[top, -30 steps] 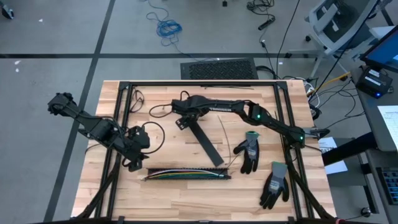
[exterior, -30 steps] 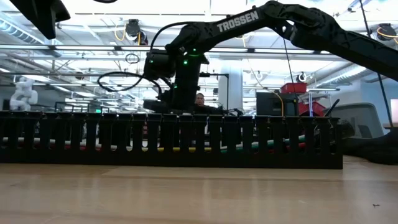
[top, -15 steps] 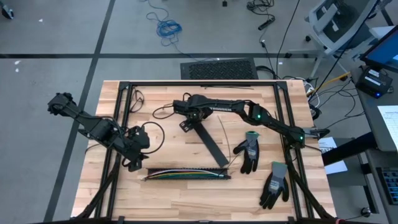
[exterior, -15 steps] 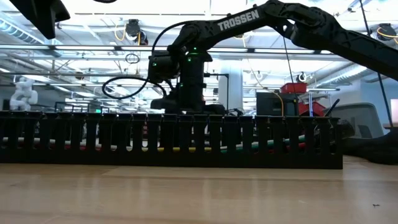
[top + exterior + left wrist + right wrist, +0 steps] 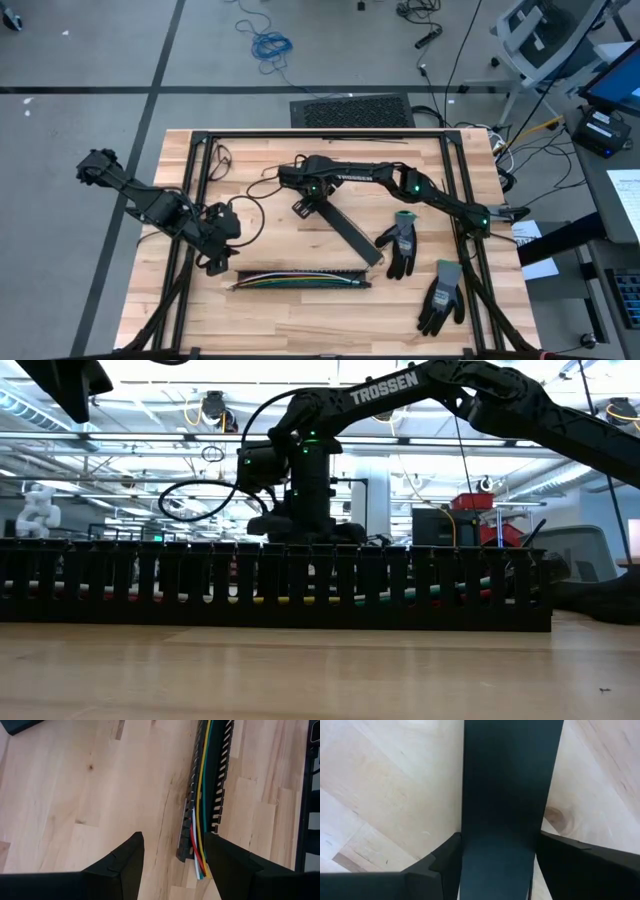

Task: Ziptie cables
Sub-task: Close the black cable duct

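The cables [image 5: 202, 795] are coloured wires lying inside a black slotted duct [image 5: 300, 281] near the table's front edge. The duct also fills the low view [image 5: 270, 585]. My left gripper [image 5: 172, 860] hangs open above the duct's left end [image 5: 222, 255] and touches nothing. A flat black strip [image 5: 340, 232] lies slantwise on the table's middle. My right gripper [image 5: 308, 197] stands over the strip's far end, shut on it. My right gripper has the flat strip's far end between its two fingers, one finger [image 5: 445, 855] against each long edge [image 5: 466, 827]. The fingers point down from above and lie across the strip. The strip lies flat on the table.
Two grey-and-green gloves [image 5: 402, 243] [image 5: 440, 295] lie at the front right, the farther one close to the strip's near end. A black frame [image 5: 320, 133] rims the table. Thin dark strands [image 5: 250, 215] loop between the two arms.
My right gripper has rolled about its own axis over the strip's far end. The strip has turned on the table: its near end has swung toward the table's right edge and the gloves, while its far end has stayed under the gripper.
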`<act>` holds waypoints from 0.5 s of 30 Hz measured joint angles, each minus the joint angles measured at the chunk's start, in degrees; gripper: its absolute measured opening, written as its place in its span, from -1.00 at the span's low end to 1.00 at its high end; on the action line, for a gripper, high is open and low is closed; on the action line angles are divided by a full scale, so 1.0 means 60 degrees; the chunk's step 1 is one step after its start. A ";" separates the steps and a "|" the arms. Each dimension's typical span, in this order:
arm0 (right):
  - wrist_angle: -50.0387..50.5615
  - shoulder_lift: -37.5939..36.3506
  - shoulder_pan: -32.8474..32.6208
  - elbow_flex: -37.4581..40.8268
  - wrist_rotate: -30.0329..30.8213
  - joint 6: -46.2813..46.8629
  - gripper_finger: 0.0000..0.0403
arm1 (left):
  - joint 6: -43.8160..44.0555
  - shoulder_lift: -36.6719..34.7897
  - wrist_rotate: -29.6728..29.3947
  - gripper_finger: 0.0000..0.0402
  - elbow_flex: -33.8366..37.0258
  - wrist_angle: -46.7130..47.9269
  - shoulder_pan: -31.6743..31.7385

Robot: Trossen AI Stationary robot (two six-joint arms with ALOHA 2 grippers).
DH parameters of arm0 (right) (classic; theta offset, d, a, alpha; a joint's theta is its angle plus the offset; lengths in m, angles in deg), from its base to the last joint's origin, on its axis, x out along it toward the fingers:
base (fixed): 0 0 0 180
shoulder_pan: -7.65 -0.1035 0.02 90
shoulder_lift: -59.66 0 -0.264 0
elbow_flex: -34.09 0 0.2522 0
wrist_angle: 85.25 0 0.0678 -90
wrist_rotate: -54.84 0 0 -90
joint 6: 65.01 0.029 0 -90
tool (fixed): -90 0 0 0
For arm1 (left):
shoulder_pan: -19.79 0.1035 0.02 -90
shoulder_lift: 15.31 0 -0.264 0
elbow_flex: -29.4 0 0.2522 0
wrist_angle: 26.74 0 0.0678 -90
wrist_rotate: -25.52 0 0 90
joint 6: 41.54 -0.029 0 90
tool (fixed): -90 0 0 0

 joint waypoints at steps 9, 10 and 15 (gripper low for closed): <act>0.0069 -0.0242 0.0004 -0.0078 0.0338 -0.0986 -0.08 | -0.0004 0.0000 0.0000 0.00 0.0000 0.0031 0.0000; 0.0085 -0.0309 0.0000 -0.0062 0.0514 -0.1119 -0.08 | -0.0004 0.0000 0.0000 0.00 -0.0002 0.0040 0.0002; 0.0126 -0.1050 0.0126 -0.0086 0.1043 -0.1872 -0.08 | -0.0012 0.0000 -0.0097 0.00 -0.0002 0.0036 0.0002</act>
